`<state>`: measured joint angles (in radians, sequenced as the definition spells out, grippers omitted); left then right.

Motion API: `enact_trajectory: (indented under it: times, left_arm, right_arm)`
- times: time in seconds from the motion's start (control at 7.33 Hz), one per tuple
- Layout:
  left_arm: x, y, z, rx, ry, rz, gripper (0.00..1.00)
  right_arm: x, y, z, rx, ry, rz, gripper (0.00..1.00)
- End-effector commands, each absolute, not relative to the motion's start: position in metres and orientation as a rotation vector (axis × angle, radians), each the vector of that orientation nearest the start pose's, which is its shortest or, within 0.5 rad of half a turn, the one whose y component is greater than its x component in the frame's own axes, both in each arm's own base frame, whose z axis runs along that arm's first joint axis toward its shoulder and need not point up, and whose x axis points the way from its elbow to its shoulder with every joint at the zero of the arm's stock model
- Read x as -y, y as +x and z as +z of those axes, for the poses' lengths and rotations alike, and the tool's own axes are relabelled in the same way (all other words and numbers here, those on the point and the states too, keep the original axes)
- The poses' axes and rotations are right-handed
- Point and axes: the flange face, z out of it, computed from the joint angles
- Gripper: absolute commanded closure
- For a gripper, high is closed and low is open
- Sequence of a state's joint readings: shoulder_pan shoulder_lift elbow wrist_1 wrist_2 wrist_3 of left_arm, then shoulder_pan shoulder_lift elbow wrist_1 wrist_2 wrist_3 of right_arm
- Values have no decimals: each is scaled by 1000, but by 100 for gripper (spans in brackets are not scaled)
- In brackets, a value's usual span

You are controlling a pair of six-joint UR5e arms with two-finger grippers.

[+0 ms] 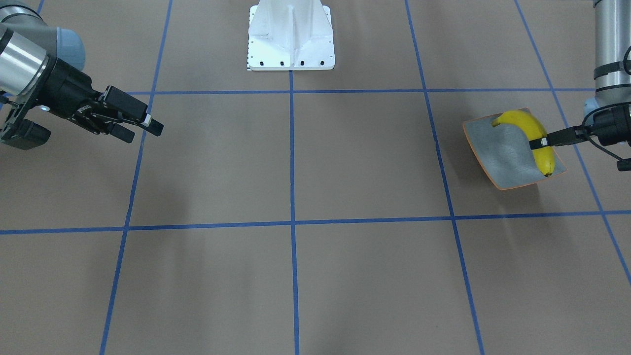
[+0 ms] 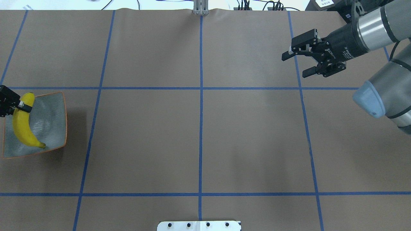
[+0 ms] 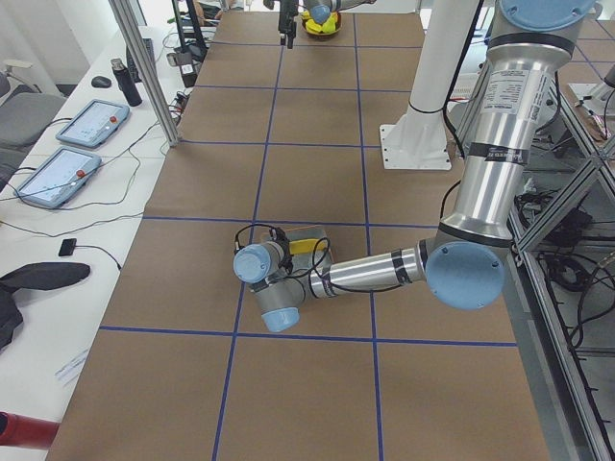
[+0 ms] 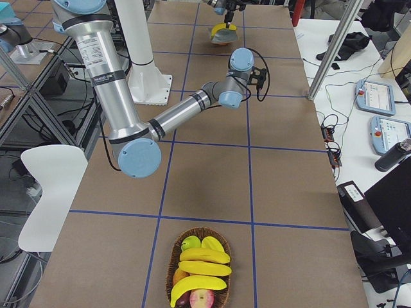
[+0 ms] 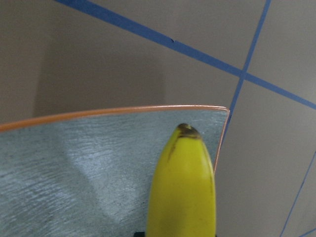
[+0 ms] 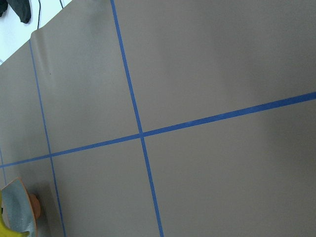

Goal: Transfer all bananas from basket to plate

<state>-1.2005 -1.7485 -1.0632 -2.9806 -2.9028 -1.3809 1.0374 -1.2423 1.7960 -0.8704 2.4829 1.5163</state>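
Brown tabletop [image 2: 199, 138] is seen divided into squares by blue tape lines [image 2: 201, 96], and a white pedestal [image 1: 291, 34] is set at the robot's edge, midway between the arms. One plate [image 2: 51, 118] is placed at the robot's far left, its orange rim curled upward. One banana [image 2: 21, 128] is held over it by the left end effector [image 2: 21, 106], whose fingers are closed across the fruit nearer its dark-tipped end. The lower dark tip is down near a corner of the plate, though whether it touches cannot be told. From the left wrist camera the plate is partly hidden by the banana itself.

The right end effector [image 2: 294, 65] is held above the tabletop at the robot's right, well apart from the plate, with its fingers spread wide and nothing between them.

One basket [image 4: 171, 273] is shown by the side cameras at the tabletop's end on the robot's right. Three bananas [image 4: 204, 267] are laid across its top, one beside another. Other fruit [image 4: 191, 243] is partly covered by them: a green piece at the far side and a red one at the near rim. Four bananas are counted in all, with one plate, one basket and two arms. Two tablets [image 3: 91, 122] are laid on a side bench along the operators' edge.
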Motion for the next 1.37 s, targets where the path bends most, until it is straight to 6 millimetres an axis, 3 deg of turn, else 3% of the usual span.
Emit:
enact_trajectory:
  times: [0.0,0.14,0.82,1.09,1.23]
  left_arm:
    - [490,165,631,-1414,-346,-94,65]
    - [491,165,629,-1414,-341,-94,1]
    - [495,161,624,-1423,-327,-90,0]
    - [503,137,610,-1443,-265,-103,0]
    - [509,122,593,-1457,-204,-105,0]
  right_arm:
    - [511,-240,278,1385,-82,282,0]
    - [510,-241,277,1386,-81,282,0]
    - [510,-245,276,1386,-82,278,0]
    - [509,-244,279,1382,-86,282,0]
    - [511,-243,282,1377,-69,297,0]
